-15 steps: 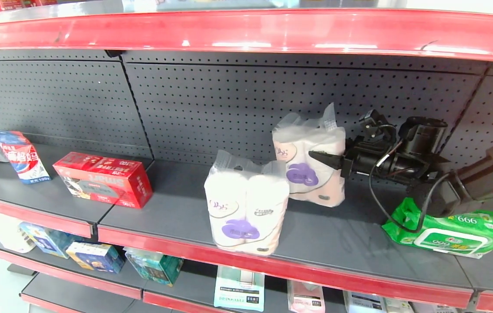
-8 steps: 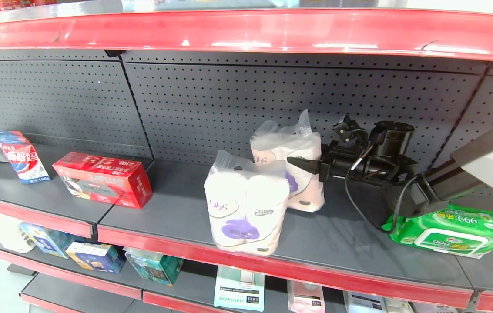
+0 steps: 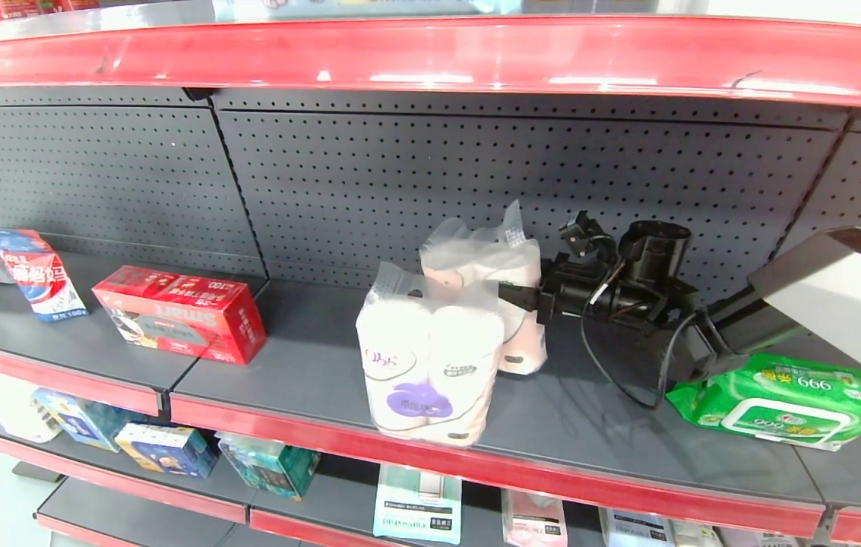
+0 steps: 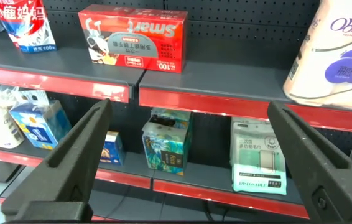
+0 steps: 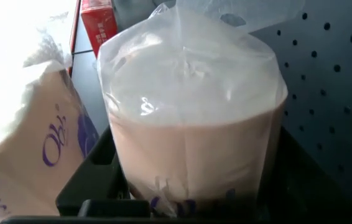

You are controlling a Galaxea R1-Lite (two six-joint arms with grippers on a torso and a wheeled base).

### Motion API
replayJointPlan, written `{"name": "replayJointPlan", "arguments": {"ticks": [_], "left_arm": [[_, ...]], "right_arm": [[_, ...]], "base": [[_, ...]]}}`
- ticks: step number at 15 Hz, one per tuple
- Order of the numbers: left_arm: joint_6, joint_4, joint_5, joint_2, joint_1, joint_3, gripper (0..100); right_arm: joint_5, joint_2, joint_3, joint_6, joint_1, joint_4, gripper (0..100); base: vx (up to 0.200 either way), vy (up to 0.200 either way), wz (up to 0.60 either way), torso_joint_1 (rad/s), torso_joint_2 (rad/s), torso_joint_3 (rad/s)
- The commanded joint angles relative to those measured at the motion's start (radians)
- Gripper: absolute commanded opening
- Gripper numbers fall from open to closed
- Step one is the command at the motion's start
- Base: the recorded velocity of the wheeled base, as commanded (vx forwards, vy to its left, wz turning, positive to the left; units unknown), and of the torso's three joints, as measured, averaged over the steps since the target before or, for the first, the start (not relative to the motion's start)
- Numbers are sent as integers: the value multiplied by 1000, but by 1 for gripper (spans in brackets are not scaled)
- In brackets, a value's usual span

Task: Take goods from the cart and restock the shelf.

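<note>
Toilet-roll pack (image 3: 485, 262) sits clamped in my right gripper (image 3: 521, 295), upright at the back of the grey shelf (image 3: 590, 425) near the pegboard (image 3: 369, 182). It is just behind a second pack (image 3: 426, 365) at the front edge, which partly hides it. My left gripper (image 4: 188, 104) hangs spread wide, holding nothing, facing the lower shelves (image 4: 182, 99).

We stand in a shop: a red-edged shelf (image 3: 574, 410) with a pegboard back (image 3: 400, 190), toilet-roll packs (image 3: 426, 365) and a red box (image 3: 179, 311) on it
</note>
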Motion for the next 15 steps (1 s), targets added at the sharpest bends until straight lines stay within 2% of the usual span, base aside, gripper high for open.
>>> {"name": "replayJointPlan", "arguments": {"ticks": [1, 5, 11, 15], "left_arm": [[-1, 0, 0, 1, 0, 0, 100], [-1, 0, 0, 1, 0, 0, 100], [-1, 0, 0, 1, 0, 0, 100], [-1, 0, 0, 1, 0, 0, 100]], "right_arm": [[0, 11, -2, -5, 1, 5, 0], [37, 5, 43, -38, -32, 12, 0], [83, -7, 145, -169, -55, 15, 0], [80, -7, 149, -167, -42, 17, 0]], "base": [[0, 0, 0, 0, 0, 0], [0, 0, 0, 0, 0, 0], [0, 0, 0, 0, 0, 0], [0, 0, 0, 0, 0, 0]]}}
